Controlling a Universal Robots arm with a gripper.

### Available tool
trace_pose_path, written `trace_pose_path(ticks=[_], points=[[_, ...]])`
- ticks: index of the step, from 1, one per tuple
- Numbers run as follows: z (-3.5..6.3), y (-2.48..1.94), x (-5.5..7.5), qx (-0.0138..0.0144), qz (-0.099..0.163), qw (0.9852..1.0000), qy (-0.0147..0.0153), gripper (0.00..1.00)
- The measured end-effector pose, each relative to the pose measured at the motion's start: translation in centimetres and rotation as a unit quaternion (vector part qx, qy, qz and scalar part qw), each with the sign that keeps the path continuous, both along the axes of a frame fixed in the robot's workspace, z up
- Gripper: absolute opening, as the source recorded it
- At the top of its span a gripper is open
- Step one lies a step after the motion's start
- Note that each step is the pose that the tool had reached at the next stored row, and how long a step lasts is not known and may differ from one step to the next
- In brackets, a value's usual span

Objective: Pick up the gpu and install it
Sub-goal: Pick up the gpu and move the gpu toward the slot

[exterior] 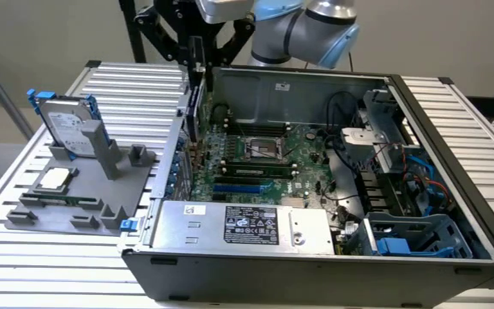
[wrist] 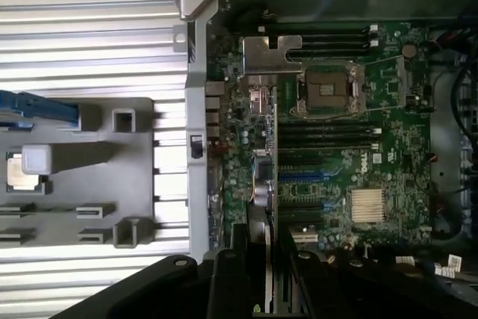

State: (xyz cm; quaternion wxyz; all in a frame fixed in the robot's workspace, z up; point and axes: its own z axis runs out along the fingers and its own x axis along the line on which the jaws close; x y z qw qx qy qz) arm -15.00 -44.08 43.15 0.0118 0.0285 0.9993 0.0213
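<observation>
Gripper (exterior: 197,59) clamps the gpu (exterior: 195,106) edge-down at ten o'clock of the socket (exterior: 260,149), still well above the board (exterior: 309,164). Seating well wants it plumb, bracket (wrist: 270,54) against the case wall (wrist: 196,184), descent slow.

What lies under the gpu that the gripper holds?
The green motherboard inside the open computer case, with its slots. The strip directly beneath the gpu is hidden by the card itself.
</observation>
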Motion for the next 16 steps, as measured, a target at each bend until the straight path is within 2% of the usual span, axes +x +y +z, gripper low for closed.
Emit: trace_pose_path(ticks=[8,12,16], points=[[-1.14,0.00,3.6,-0.0035,0.000,1.0000,0.0000,0.00],[-1.84,0.00,5.5,-0.0067,0.000,1.0000,0.0000,0.00],[-2.57,0.00,6.9,-0.0115,0.003,0.9999,0.0000,0.00]])
